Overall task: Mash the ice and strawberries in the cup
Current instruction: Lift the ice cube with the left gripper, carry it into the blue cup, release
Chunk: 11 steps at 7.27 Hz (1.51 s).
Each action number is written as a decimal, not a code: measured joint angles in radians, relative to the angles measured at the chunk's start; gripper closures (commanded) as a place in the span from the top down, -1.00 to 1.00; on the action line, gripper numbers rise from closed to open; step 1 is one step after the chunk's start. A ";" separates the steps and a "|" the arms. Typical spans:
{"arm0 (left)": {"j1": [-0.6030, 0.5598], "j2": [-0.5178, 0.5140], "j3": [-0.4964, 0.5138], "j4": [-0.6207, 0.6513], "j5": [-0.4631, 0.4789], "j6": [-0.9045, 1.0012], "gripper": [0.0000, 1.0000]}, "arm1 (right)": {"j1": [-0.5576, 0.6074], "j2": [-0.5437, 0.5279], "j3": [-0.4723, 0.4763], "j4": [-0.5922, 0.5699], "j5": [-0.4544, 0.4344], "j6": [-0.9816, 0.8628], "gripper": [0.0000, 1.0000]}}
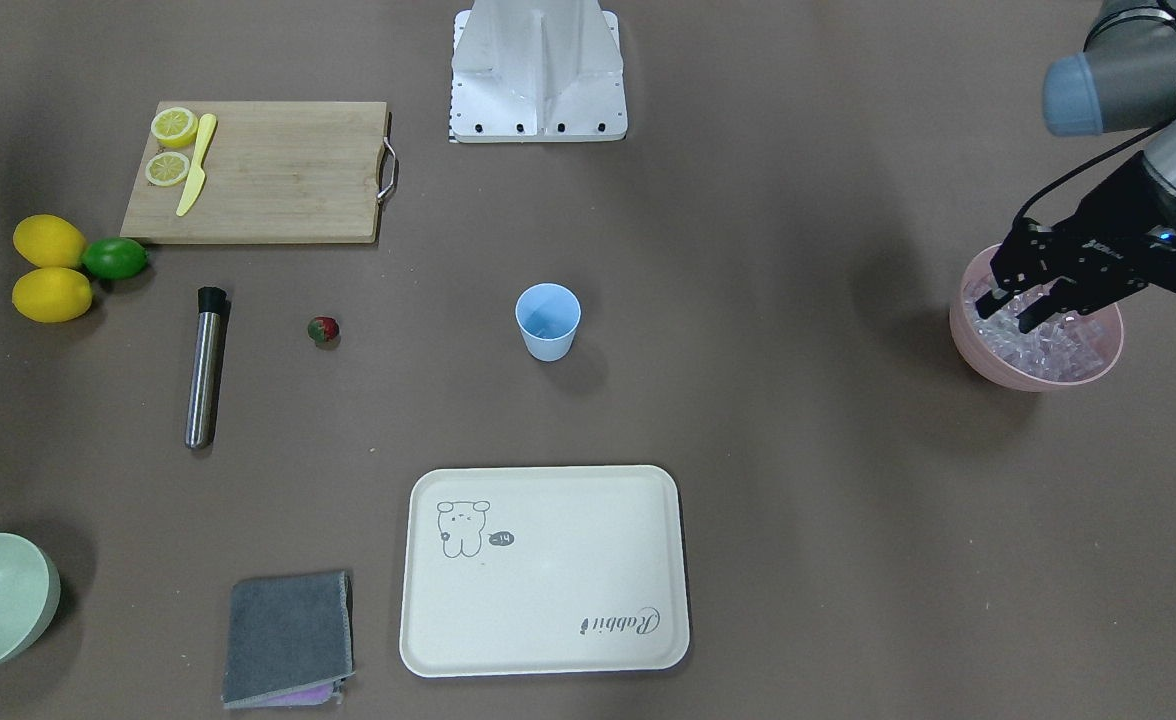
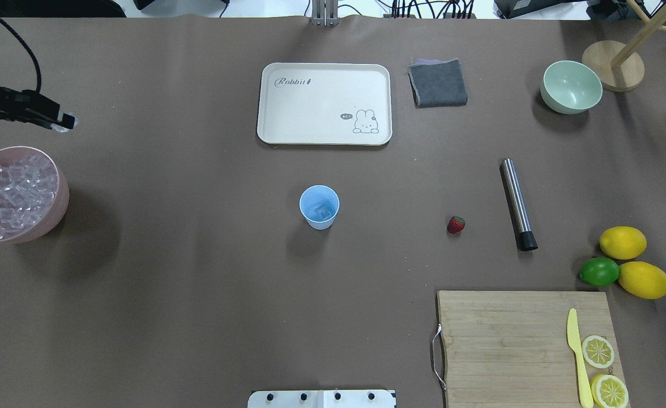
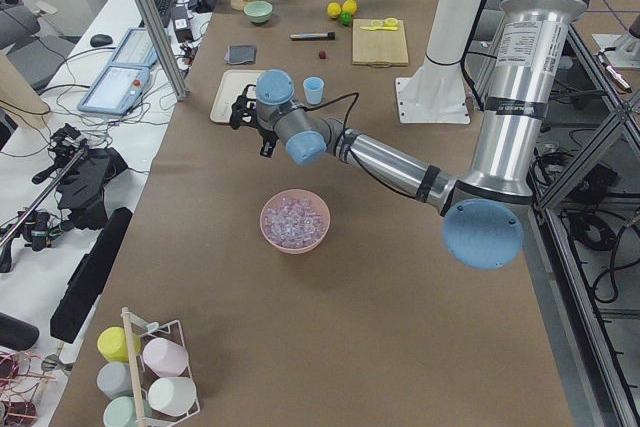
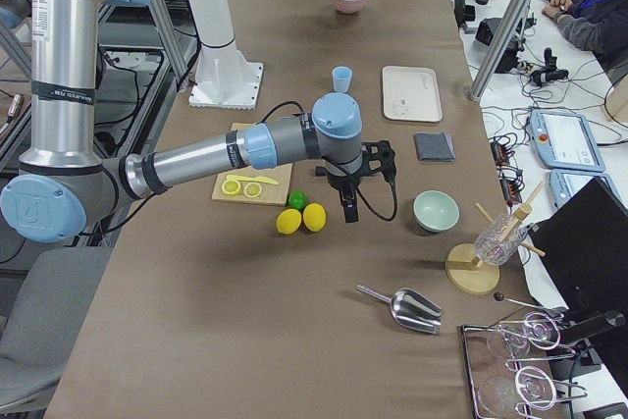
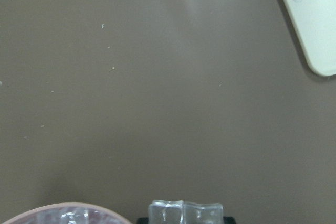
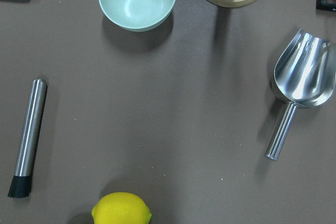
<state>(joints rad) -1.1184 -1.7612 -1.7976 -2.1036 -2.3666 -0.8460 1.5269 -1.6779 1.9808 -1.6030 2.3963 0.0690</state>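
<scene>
The light blue cup (image 2: 319, 207) stands upright mid-table, with one ice cube (image 2: 325, 212) showing inside; it also shows in the front view (image 1: 548, 322). The red strawberry (image 2: 456, 224) lies on the table to the cup's right. A pink bowl (image 2: 62, 199) at the far left holds several ice cubes (image 2: 10, 192). My left gripper (image 2: 64, 122) hangs raised just beyond the bowl, shut on a clear ice cube (image 5: 184, 212). My right gripper (image 4: 348, 205) shows only in the right side view, above the lemons; it is open.
A steel muddler (image 2: 517, 203) lies right of the strawberry. A cream tray (image 2: 324, 136), grey cloth (image 2: 438, 83) and pale green bowl (image 2: 571, 86) sit at the far side. Two lemons (image 2: 623, 242), a lime (image 2: 599, 272) and a cutting board (image 2: 508, 345) are near right. A metal scoop (image 6: 302, 82) lies further right.
</scene>
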 measured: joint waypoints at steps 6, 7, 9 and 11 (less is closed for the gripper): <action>0.468 -0.306 0.013 -0.009 0.474 -0.576 -1.00 | -0.004 0.001 0.001 0.000 0.001 0.000 1.00; 0.536 -0.336 0.017 -0.008 0.559 -0.631 -1.00 | -0.004 0.001 0.001 0.000 0.001 -0.002 1.00; 0.641 -0.381 0.024 -0.007 0.690 -0.712 -1.00 | -0.004 0.000 0.000 0.000 0.001 -0.004 1.00; 0.678 -0.394 0.036 -0.007 0.739 -0.734 -1.00 | -0.004 0.000 0.000 0.000 0.001 -0.006 1.00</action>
<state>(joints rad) -0.4408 -2.1554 -1.7619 -2.1108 -1.6271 -1.5801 1.5232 -1.6781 1.9804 -1.6030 2.3976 0.0635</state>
